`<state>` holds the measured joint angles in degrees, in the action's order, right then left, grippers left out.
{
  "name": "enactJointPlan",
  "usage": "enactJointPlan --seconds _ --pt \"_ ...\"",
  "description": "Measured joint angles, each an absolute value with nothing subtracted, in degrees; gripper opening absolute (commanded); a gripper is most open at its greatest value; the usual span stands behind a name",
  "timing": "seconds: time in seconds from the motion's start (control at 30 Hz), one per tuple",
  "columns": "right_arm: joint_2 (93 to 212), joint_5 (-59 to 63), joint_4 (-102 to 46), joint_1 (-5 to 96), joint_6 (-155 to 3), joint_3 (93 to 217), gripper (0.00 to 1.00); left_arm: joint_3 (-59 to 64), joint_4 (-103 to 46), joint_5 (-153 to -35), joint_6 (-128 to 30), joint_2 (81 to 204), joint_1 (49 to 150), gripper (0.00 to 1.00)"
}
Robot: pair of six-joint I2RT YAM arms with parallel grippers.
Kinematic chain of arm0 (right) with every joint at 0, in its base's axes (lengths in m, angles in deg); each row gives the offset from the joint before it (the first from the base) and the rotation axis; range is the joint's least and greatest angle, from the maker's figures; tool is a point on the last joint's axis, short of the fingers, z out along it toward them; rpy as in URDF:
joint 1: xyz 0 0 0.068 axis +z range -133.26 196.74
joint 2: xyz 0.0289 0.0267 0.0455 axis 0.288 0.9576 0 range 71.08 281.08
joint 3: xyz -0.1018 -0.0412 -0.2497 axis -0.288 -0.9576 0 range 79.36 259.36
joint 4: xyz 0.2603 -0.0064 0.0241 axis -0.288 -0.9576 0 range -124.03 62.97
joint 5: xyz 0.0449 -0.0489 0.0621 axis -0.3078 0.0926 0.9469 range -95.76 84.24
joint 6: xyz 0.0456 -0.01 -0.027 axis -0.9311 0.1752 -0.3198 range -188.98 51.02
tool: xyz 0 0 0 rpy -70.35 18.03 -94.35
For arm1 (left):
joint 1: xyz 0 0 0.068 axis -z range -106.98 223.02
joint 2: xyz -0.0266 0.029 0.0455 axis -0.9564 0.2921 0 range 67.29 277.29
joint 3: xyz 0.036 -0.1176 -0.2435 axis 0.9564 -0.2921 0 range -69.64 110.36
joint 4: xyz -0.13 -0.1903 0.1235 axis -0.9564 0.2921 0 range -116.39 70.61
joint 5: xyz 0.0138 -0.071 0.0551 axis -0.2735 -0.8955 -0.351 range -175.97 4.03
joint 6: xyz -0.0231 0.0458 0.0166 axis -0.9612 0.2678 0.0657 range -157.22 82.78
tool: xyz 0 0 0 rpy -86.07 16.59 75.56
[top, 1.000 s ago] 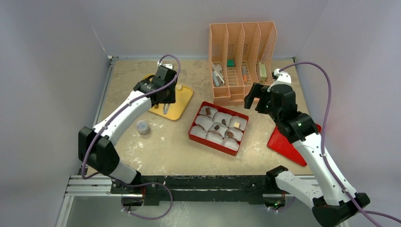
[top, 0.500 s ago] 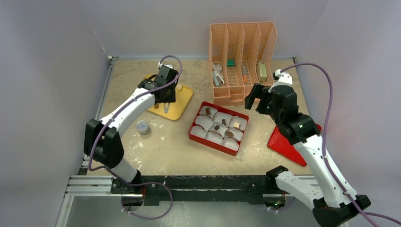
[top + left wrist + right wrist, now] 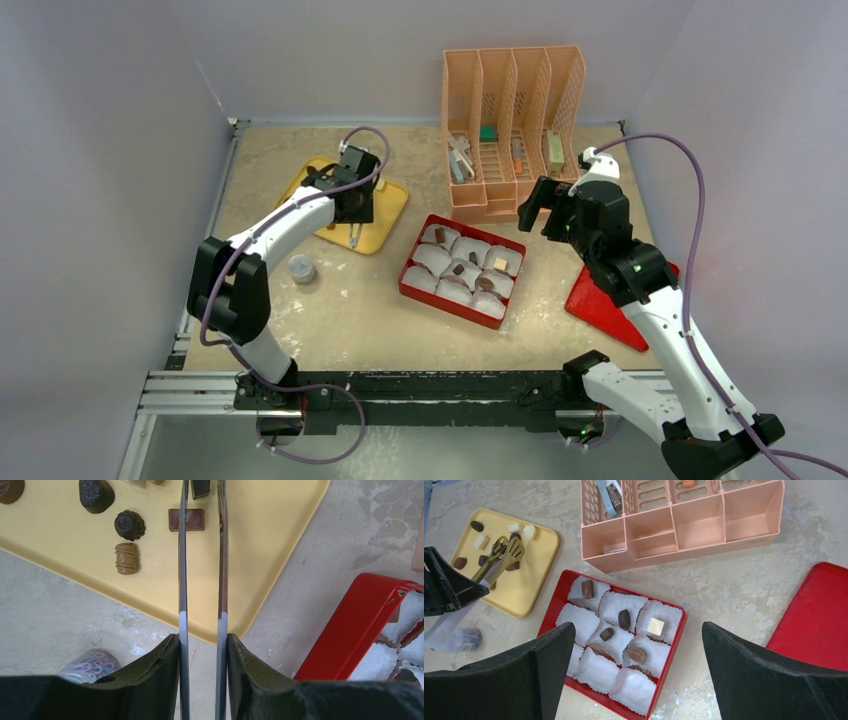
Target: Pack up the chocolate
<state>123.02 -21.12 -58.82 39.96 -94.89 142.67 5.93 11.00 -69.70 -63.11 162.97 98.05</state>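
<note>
Progress: five of nine paper cups (image 3: 596, 672) in the red box (image 3: 445, 306) hold chocolate (image 3: 624, 619); four sit empty. Several pieces (image 3: 129, 525) lie on the yellow tray (image 3: 280, 540). Left gripper (image 3: 201, 640) clamps tongs (image 3: 182, 580) over that tray. A dark piece (image 3: 200, 487) sits between the tips, cut off at the frame edge, grip uncertain. Right gripper (image 3: 638, 627) hangs wide, empty.

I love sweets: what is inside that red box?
White paper cups fill the red box; five hold one chocolate each, four look empty. A jaw of the right gripper covers part of one corner cup.
</note>
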Motion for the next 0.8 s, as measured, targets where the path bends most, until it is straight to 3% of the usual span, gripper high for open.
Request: enactJointPlan --seconds 0.43,0.8 --pt "123.1 -21.1 -58.8 40.0 -94.9 142.7 0.99 5.3 11.4 -70.8 -62.6 162.3 97.9 0.00" --pt "124.2 -20.6 -58.8 40.0 -95.1 142.7 0.99 5.3 14.5 -74.1 -62.5 156.0 97.8 0.00"
